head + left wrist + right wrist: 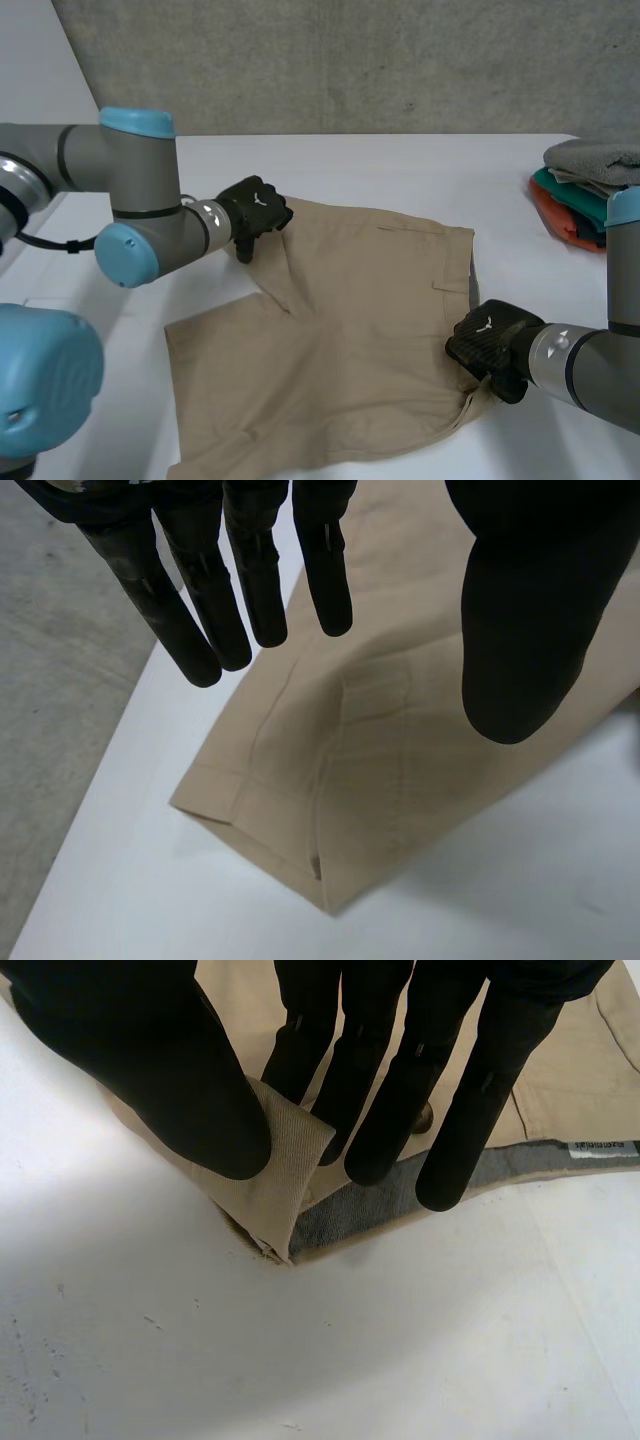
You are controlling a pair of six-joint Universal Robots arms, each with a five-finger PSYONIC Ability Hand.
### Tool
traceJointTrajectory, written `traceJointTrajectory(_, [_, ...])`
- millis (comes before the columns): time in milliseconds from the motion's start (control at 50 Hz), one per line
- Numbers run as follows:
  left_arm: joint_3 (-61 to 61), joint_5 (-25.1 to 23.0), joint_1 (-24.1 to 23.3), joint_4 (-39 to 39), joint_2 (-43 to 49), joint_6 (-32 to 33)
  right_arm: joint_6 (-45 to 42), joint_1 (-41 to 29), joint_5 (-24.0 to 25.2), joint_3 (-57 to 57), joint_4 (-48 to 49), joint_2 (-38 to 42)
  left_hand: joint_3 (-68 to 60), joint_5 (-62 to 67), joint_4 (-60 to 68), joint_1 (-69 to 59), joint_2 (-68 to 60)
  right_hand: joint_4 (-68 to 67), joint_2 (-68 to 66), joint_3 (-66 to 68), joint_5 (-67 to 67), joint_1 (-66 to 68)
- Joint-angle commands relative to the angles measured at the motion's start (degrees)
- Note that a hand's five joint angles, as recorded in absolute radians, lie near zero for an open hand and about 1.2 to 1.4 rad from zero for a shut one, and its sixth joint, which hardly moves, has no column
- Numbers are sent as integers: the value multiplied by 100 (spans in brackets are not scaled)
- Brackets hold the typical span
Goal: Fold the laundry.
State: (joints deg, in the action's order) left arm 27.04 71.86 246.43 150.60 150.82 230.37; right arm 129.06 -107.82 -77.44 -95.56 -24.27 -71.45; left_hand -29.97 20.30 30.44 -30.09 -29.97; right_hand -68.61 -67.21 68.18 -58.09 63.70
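— In the middle of the table lie beige shorts, spread flat, with the waistband toward 3 o'clock and the two legs toward 9.

— And the left hand?

— It is at about 10 o'clock of the shorts, over the far leg's hem. Its wrist view shows the fingers straight and slightly spread, with the thumb well apart from them. The hem corner lies flat on the table past the fingertips. The hand grips nothing. I cannot tell whether any finger touches the cloth.

— The right hand?

— That one is at about 4 o'clock of the shorts, on the near corner of the waistband. There a flap of beige cloth is turned up between its thumb and its fingers, which close on it in a pinch. Just beside the fingertips the waistband's grey lining shows, and a small white label sits farther along it.

— Anything else on the table?

— A stack of folded laundry sits at about 2 o'clock, by the table's edge. It has a grey piece on top with teal and orange beneath, and it is well apart from the shorts.
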Motion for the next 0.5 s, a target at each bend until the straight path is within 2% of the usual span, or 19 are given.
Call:
traceJointTrajectory(20, [-947, -128, 106, -514, 834, 404, -3, 77, -8, -164, 238, 0, -830, 797, 783, -818, -830, -1139, -1279, 1182, -1191, 1630])
traceJointTrajectory(40, [-955, -111, 115, -506, 852, 412, -3, 86, -8, -173, 264, 0, -1600, 1566, 1552, -1587, -1600, -1139, -1279, 1182, -1191, 1630])
traceJointTrajectory(60, [-947, -67, 133, -445, 852, 404, -3, 103, -8, -199, 317, 0, -4438, 4405, 4391, -4425, -4438, -1139, -1279, 1182, -1191, 1630])
traceJointTrajectory(80, [-938, -23, 124, -418, 844, 386, -3, 103, -8, -208, 344, 0, -4998, 4965, 4951, -4985, -4998, -1139, -1279, 1182, -1191, 1630])
traceJointTrajectory(180, [-596, 600, 133, -251, 580, 62, -3, 103, -8, -208, 441, -26, -5003, 4970, 4956, -4991, -5003, -1139, -1279, 1182, -1191, 1630])
traceJointTrajectory(200, [-386, 828, 159, -181, 484, 0, -3, 103, -8, -200, 441, -26, -5003, 4970, 4956, -4991, -5003, -1139, -1279, 1182, -1191, 1630])
traceJointTrajectory(360, [808, 1769, 186, -75, -385, -395, 58, -37, -17, -252, 467, -184, -5003, 4970, 4956, -4991, -5003, -1139, -1279, 1182, -1191, 1630])
traceJointTrajectory(500, [1523, 1946, 89, 48, -774, -765, 216, -160, -8, -340, 476, -290, -5003, 4970, 4956, -4991, -5003, -1139, -1279, 1182, -1191, 1630])
